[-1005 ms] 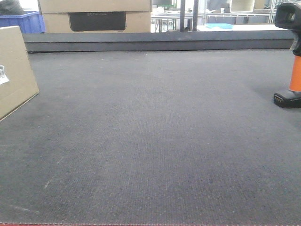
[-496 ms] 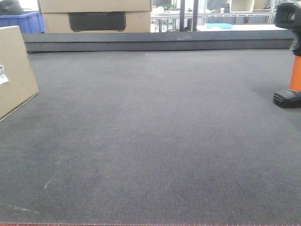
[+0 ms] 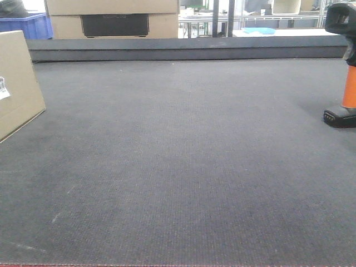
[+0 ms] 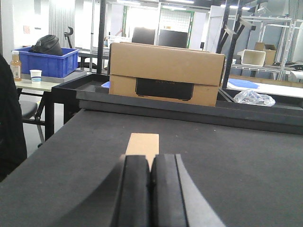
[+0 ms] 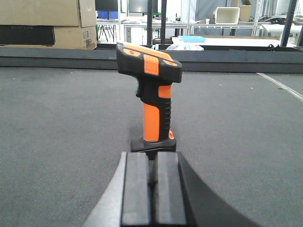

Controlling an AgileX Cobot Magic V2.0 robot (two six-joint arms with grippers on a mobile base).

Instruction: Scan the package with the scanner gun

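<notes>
While both pincers sit closed, one package [image 3: 18, 83], one scanner gun [image 5: 150, 97] stand.

From my front view, the package [image 3: 16, 83] sits at the far left edge of the table [image 3: 183, 167], and the scanner [image 3: 345, 67] stands upright on its base at the far right edge, well apart from it. Behind the table runs a raised ledge [image 3: 189, 49], and a carton [image 3: 114, 19] sits behind that, left of centre. On my left wrist view, the package [image 4: 143, 143] lies straight ahead, the carton [image 4: 165, 73] beyond it. On my right wrist view, the scanner [image 5: 151, 101] stands directly ahead.
</notes>
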